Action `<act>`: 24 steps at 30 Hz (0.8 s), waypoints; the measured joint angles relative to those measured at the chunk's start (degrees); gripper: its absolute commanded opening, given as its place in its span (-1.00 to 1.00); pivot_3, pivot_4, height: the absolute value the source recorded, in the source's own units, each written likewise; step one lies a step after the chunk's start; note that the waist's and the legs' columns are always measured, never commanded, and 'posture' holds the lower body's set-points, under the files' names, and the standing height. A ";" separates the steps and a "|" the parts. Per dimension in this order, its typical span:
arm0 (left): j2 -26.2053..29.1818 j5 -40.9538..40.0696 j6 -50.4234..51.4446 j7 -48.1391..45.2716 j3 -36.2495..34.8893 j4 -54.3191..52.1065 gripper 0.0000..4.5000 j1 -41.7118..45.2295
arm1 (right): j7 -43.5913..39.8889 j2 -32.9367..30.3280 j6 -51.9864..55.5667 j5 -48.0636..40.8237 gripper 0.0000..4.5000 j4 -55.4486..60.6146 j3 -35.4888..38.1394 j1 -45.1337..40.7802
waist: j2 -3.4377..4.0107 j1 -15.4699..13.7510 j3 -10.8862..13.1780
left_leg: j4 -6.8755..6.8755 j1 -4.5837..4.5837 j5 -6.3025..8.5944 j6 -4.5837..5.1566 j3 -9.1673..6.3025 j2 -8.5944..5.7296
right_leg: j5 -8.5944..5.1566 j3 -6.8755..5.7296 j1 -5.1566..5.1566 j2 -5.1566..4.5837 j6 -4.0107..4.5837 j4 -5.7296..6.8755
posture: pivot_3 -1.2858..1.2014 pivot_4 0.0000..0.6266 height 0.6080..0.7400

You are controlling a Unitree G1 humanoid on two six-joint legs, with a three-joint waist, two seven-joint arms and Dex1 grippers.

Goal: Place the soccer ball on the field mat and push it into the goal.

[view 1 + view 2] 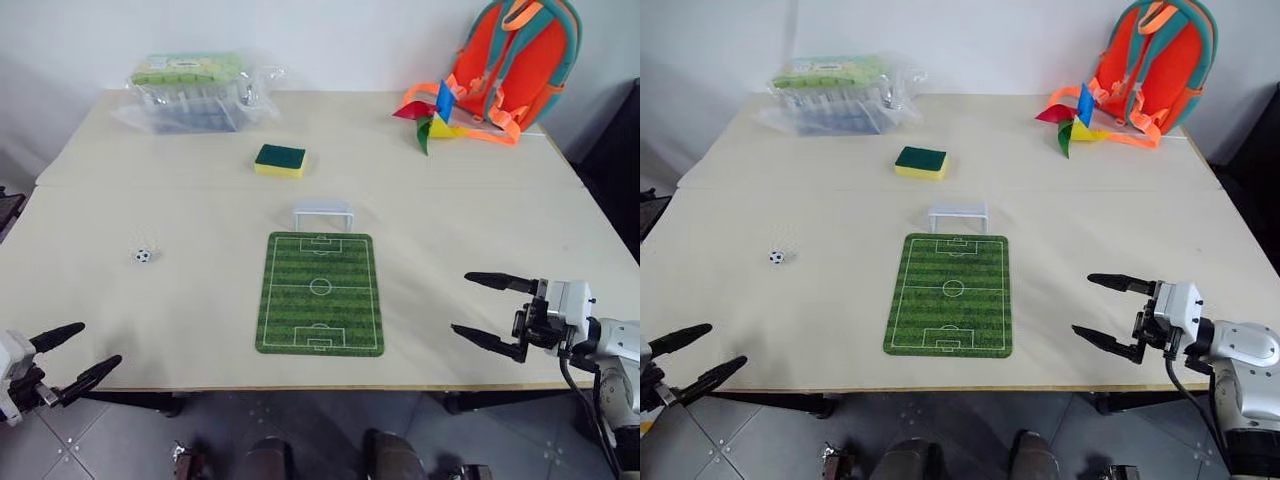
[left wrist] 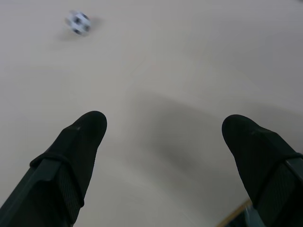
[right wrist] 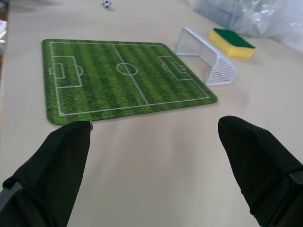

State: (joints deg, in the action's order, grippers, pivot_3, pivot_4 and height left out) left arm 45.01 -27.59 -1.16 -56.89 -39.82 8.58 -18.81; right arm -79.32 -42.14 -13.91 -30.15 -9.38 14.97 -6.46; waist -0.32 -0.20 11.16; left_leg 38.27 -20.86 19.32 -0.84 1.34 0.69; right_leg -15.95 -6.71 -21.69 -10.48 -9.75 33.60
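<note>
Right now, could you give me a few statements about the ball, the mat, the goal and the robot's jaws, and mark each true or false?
1. The soccer ball lies on the bare table, left of the field mat. True.
2. The goal stands at the mat's near end. False: it stands at the far end, toward the sponge.
3. The left gripper holds the ball. False: its jaws are open and empty, apart from the ball.
4. The right gripper has open, empty jaws. True.
5. The backpack leans at the table's far right. True.
</note>
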 measured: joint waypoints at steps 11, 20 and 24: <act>-6.33 -6.23 5.47 7.46 -6.60 0.89 0.99 1.73 | 5.20 6.66 9.02 -6.47 1.00 9.33 -1.85 -2.30 | 0.01 0.75 0.00 | 0.00 0.16 0.09 -0.13 0.09 0.17 | 0.00 0.05 0.00 0.14 0.09 0.06 | 0.03 -0.52 1.00; -15.21 -8.25 7.09 14.86 -6.48 -1.31 0.99 2.42 | 9.08 11.04 9.71 -7.37 1.00 11.67 -2.38 -5.45 | -0.19 -0.95 -0.11 | 0.28 0.16 0.21 -0.07 0.15 0.16 | 0.00 0.05 0.03 0.13 0.10 0.15 | 0.03 -0.52 1.00; -12.44 -7.69 10.03 17.91 -1.76 -3.18 0.99 11.58 | 7.91 11.10 8.71 -6.33 1.00 9.79 -3.15 -6.13 | -0.19 -1.42 -0.12 | 0.69 0.10 0.23 -0.05 0.10 0.16 | 0.04 0.06 0.08 0.13 0.16 0.33 | 0.03 -0.52 1.00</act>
State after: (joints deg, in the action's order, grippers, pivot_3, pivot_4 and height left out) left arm 32.56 -35.28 8.87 -38.99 -41.58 5.40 -7.23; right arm -71.40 -31.04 -5.20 -36.48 0.41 11.82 -12.59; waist -0.51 -1.62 11.05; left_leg 38.96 -20.76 19.55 -0.89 1.44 0.85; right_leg -15.91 -6.65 -21.61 -10.35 -9.59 33.93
